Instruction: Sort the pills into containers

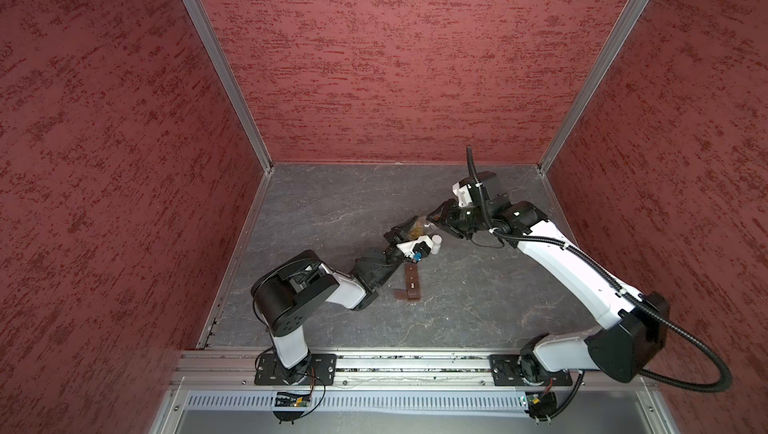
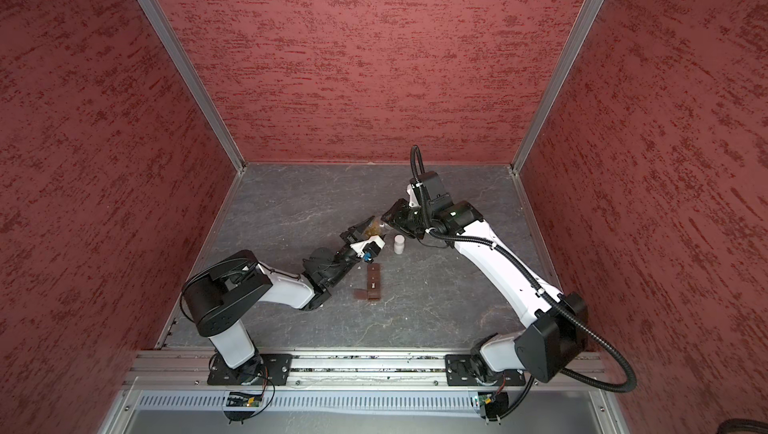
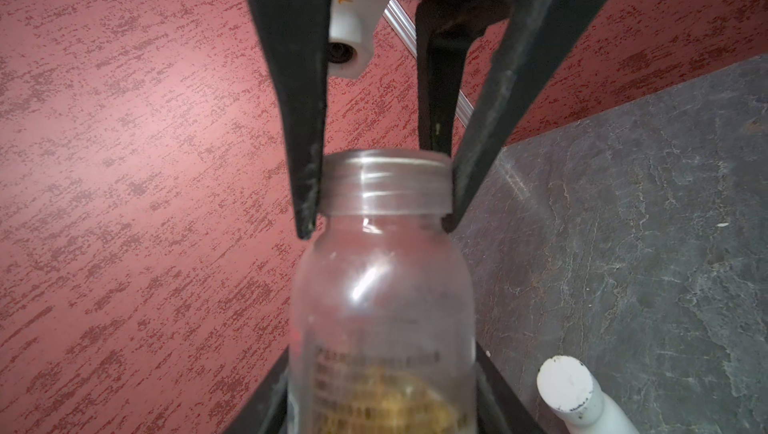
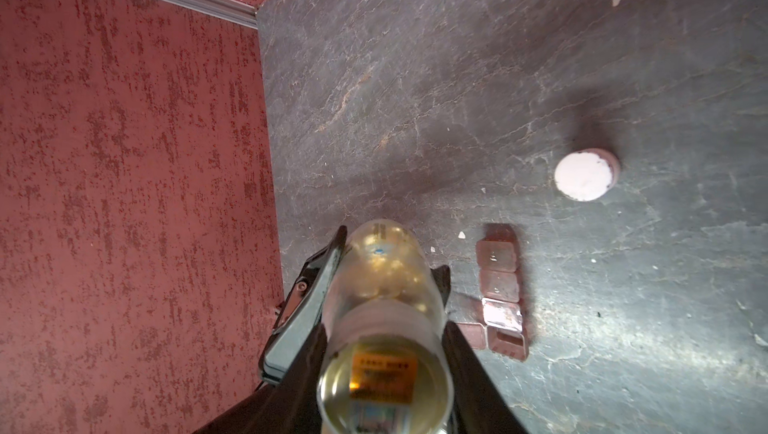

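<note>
Since the clear bottle [image 3: 382, 286] hangs off the table [image 4: 415, 78] between both arms, tipped near level, this reads as a two-handed opening.

- The left gripper [image 4: 386, 278] is clamped round the bottle's body, steadying it.
- The right gripper [image 3: 380, 203] has its fingers pressed on either side of the threaded top, apparently to twist. I cannot tell whether a cap sits there.
- Yellowish contents lie in the bottle's closed end.
- Pills [image 4: 462, 235]: a few tiny whitish bits lie loose on the table, near the containers [image 4: 500, 286].
- The containers are a flat brown box of square cells, lying nearer the robot's base than the held bottle.
- One lid flap [image 4: 469, 334] lies open at the box's near end. No cell visibly holds a pill.
- A white bottle [image 4: 584, 176] stands upright on the table, well below the left gripper. It is likely clear of any swing toward the box at the grippers' present height.
</note>
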Available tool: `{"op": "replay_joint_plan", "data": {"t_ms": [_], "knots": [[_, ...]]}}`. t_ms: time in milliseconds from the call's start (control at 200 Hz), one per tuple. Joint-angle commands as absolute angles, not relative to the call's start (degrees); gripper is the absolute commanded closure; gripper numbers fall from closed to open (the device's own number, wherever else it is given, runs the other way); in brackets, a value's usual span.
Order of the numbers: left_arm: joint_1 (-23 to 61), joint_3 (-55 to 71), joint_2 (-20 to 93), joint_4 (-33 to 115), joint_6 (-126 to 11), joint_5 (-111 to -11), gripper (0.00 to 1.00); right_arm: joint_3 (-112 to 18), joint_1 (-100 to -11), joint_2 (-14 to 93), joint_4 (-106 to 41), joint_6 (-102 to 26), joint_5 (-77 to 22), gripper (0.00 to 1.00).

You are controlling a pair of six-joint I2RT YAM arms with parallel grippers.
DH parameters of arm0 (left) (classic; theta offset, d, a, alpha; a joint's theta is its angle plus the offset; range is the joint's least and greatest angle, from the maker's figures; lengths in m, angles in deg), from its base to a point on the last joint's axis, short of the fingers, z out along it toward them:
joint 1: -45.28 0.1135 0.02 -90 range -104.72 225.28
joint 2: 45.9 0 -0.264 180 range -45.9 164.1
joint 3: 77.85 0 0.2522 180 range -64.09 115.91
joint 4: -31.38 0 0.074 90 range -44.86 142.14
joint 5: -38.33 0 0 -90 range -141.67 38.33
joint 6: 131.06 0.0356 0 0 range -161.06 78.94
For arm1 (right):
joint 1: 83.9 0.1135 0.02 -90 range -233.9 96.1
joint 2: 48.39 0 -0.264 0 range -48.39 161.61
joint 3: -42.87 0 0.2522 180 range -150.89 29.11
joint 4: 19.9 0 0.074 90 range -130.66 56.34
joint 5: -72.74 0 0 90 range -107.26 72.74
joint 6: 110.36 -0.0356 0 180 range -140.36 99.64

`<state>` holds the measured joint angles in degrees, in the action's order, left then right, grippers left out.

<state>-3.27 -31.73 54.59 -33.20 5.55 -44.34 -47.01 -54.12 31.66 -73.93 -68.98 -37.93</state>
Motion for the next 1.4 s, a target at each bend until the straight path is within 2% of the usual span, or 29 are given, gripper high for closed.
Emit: {"op": "replay_joint_plan", "data": {"t_ms": [0,80,195,301,421,842,1132,1242,1393], "knots": [[-3.3,-32.3,52.2,-35.7,2.1,-47.5,0.97,-48.0,-54.3,29.9,-79.0,-60.5,-40.1,0.76],[-3.1,-33.5,49.4,-32.4,-0.2,-52.2,0.98,-48.1,-54.1,29.6,-83.5,-53.7,-40.7,0.73],[-2.2,-33.7,42.6,-19.4,-6.4,-61.8,0.99,-46.7,-53.1,28.0,-88.8,-44.4,-39.1,0.7],[-1.1,-33.9,37.9,-11.6,-11.1,-69.4,0.99,-44.1,-51.8,24.2,-88.8,-37.0,-38.2,0.66],[-1.0,-34.4,35.1,-7.8,-12.8,-73.2,0.99,-41.6,-51.4,19.8,-86.5,-32.7,-37.6,0.63],[-1.6,-35.6,34.9,-7.6,-12.8,-72.7,1.0,-41.5,-51.4,18.0,-84.6,-33.3,-36.9,0.43],[-1.6,-35.9,35.8,-8.6,-12.4,-71.7,0.99,-43.3,-51.4,17.2,-85.0,-35.3,-33.5,0.16],[-1.6,-36.0,36.2,-9.4,-11.9,-70.7,0.99,-44.4,-51.5,17.0,-84.7,-38.1,-33.0,0.12],[-1.3,-36.3,37.4,-12.4,-11.0,-68.1,0.99,-47.4,-52.0,18.0,-84.8,-45.1,-33.8,0.12]]}}
